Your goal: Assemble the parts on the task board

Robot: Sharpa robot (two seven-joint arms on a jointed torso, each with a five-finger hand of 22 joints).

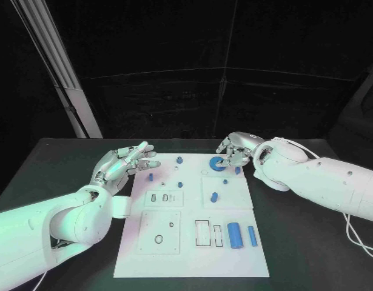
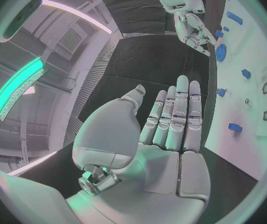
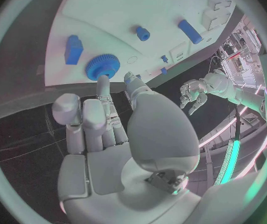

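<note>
1. The blue gear is the part I am after. It lies flat on the white board, near the board's far edge.
2. My right hand sits just beside the gear, on its far right side. The fingers curl down toward its rim, and in the right wrist view the fingertips reach the gear's toothed edge. I cannot tell whether I already pinch it or only touch it. I judge I am lining up a grasp from the side, so the teeth give the fingers purchase.
3. A small blue block lies just beside the gear, toward the board's edge, close enough that my fingers could nudge it.
4. Nearer to me than the gear, a short blue peg stands near the board's middle, and a large blue cylinder and a thinner one lie well apart from the gear near the board's near end.
5. My left hand hovers at the board's left edge, across from the gear, palm flat, fingers straight, holding nothing. I judge it waits clear, so the right has room.
</note>
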